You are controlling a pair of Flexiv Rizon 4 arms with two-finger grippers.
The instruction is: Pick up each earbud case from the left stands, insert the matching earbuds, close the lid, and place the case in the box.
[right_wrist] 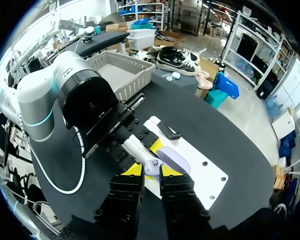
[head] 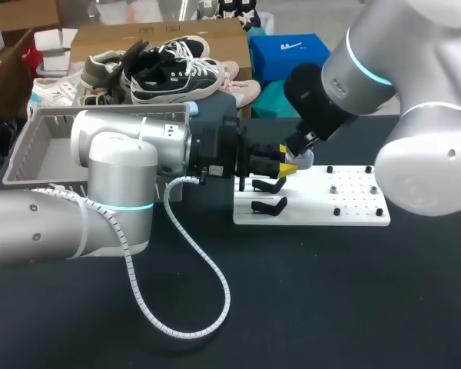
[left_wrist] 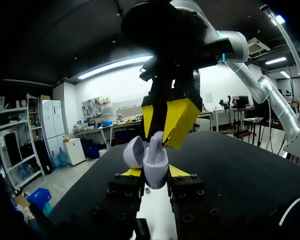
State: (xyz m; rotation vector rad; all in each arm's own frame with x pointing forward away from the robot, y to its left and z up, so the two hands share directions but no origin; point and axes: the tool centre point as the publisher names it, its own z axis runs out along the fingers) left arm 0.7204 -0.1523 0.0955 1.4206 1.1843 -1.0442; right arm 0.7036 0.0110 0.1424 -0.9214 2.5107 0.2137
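Left arm (head: 115,177), nearest item, enters from the near left and lies across the black table (head: 330,307), with a white coiled cable (head: 192,261) looping from it over the tabletop. Left gripper (head: 287,160) is clamped on an earbud case (left_wrist: 155,167), one yellow-tipped finger pressing each side of the pale body. The case is held in the air over the left end of a white board (head: 346,204). Its lid (left_wrist: 134,151) is hinged open, tilted away to one side. Contents of the case: a single white earbud (left_wrist: 155,145), stem upright, lower end at the case mouth; how deep it sits cannot be told. Right arm (head: 399,92) enters from the far right. Right gripper (left_wrist: 161,140) comes down on the case from above, its yellow tips closed on the earbud stem. Two black stands (head: 269,206) sit on the left part of the board, just near of the grippers. Grey box (head: 31,146) with slotted walls stands at the far left of the table, well apart from the case. In the head view its near right part is hidden behind the left arm; the case itself is mostly covered by the two grippers there. In the right wrist view the earbud shows only as a small white shape between that gripper's tips.
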